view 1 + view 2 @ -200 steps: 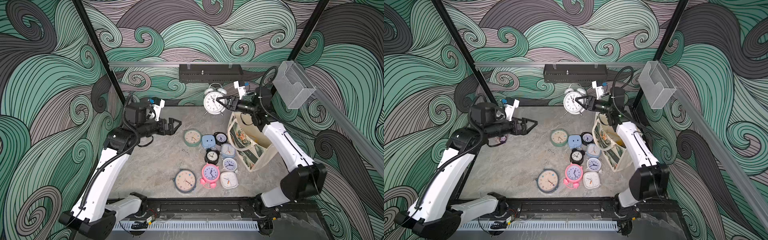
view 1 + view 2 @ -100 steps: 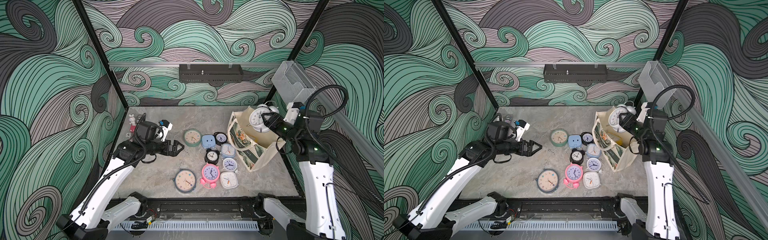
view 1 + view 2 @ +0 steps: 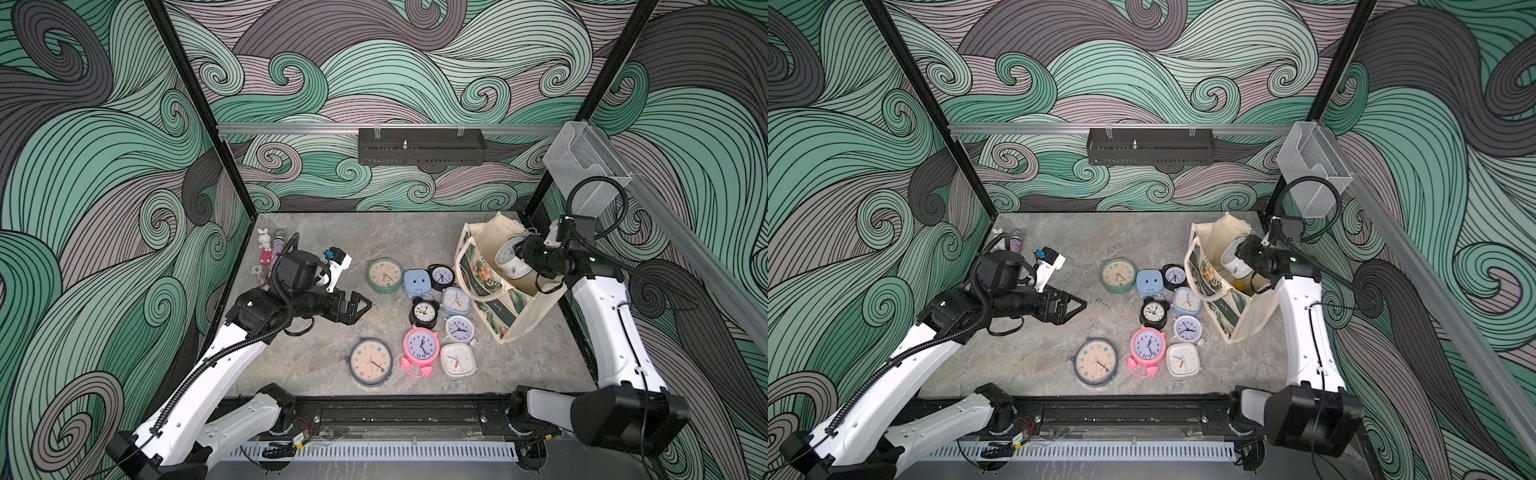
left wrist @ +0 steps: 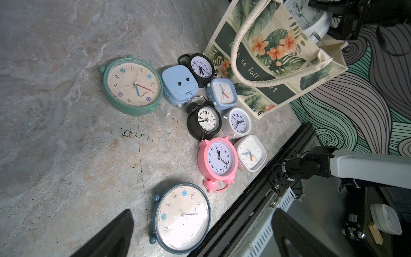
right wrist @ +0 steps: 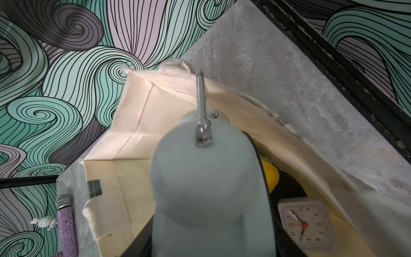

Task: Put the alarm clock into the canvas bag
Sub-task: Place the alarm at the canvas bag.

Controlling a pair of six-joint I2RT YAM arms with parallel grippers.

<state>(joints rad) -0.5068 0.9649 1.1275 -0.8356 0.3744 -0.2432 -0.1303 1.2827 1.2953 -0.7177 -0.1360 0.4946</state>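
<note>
Grey stone tabletop [image 3: 395, 241]: right gripper [image 3: 523, 254] clamps the white alarm clock [image 3: 507, 257] at the open mouth of the canvas bag [image 3: 482, 286]; best lowered deeper, clear of rim and the square clock [image 5: 305, 224] inside the bag, before releasing; left gripper [image 3: 357, 305] gapes wide, empty, well apart from the bag.

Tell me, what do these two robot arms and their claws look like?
The left arm and right arm have smooth white shells, black joints and black ribbed cables running alongside. The left gripper has black triangular frame fingers; the right gripper is black too.
</note>
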